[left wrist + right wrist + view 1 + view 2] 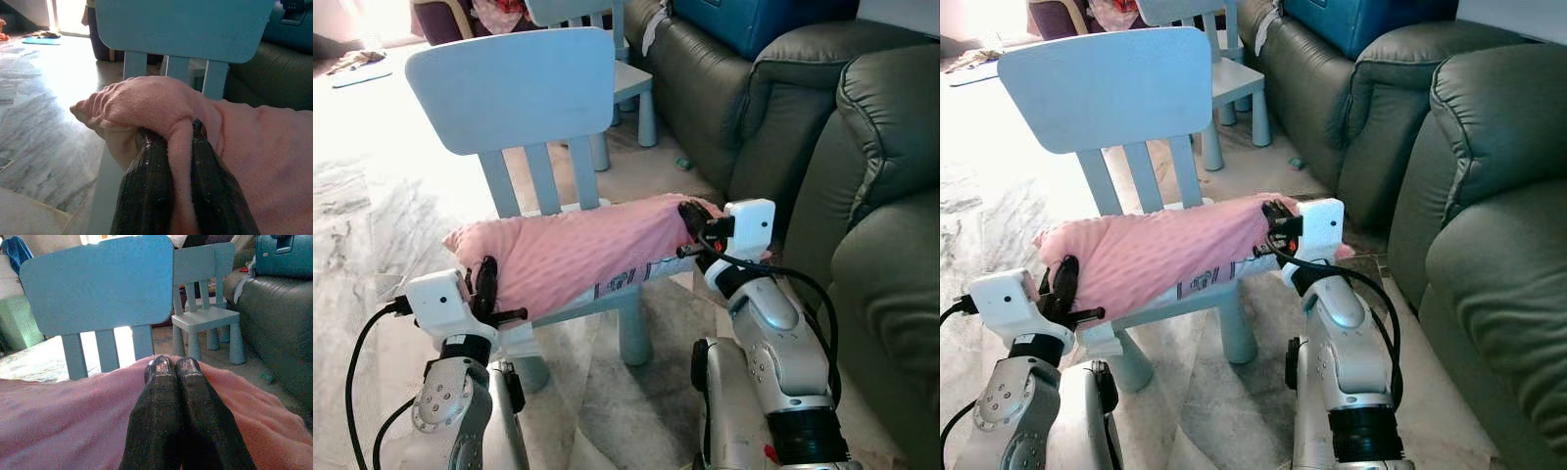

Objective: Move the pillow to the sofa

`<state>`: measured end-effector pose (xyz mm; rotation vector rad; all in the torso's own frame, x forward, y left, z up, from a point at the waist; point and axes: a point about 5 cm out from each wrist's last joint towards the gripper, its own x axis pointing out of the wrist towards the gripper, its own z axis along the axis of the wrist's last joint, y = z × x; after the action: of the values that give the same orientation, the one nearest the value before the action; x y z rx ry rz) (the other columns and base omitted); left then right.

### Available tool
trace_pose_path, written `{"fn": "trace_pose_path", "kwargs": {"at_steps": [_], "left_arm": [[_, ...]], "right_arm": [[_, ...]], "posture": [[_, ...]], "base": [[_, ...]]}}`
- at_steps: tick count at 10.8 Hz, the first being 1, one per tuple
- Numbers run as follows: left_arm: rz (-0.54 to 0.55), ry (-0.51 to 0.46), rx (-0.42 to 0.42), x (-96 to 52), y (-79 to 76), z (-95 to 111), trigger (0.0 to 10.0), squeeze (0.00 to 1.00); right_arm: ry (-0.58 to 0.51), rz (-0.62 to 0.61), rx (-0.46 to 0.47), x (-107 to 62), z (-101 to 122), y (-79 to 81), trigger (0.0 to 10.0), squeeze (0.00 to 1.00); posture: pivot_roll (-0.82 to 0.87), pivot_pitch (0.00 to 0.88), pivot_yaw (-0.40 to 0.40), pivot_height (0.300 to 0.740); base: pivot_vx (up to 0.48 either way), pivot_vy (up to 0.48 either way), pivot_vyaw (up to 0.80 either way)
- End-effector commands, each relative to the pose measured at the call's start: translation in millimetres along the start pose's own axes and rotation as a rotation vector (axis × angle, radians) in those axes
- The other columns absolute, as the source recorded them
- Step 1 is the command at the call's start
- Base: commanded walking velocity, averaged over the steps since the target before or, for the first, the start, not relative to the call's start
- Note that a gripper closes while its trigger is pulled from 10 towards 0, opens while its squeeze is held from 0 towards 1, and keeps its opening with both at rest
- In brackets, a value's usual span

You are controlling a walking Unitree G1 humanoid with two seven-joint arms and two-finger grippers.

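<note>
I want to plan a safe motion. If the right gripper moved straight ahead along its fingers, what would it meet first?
Probably the backrest of the blue chair. The right gripper, fingers together on the pink pillow, points over the pillow toward that backrest. Depth is unclear, so this is a guess.

I log strong daylight entering from the far left; the marble floor (352, 127) there is blown out to white glare. The sofa (862, 196) side sits dimmer. Head views are sharp. In both wrist views the near black fingers (146, 196) are soft, out of focus, and underexposed.
</note>
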<state>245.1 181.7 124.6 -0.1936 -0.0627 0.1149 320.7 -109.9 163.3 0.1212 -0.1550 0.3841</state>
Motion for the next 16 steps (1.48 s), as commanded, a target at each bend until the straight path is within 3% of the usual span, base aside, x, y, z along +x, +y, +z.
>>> {"fn": "trace_pose_path", "kwargs": {"at_steps": [1,16], "left_arm": [[0.008,-0.017,0.015,1.7,5.0,3.9,0.0,0.00],[-0.019,-0.013,0.018,5.6,1.8,3.0,0.0,0.00]], "right_arm": [[-0.045,0.010,-0.007,4.2,9.3,2.6,0.0,0.00],[-0.043,0.020,0.001,3.9,7.6,3.7,0.0,0.00]], "posture": [[-0.20,0.000,0.058,0.415],[-0.21,0.000,0.069,0.650]], "base": [[0.000,0.000,0.00],[0.000,0.000,0.00]]}}
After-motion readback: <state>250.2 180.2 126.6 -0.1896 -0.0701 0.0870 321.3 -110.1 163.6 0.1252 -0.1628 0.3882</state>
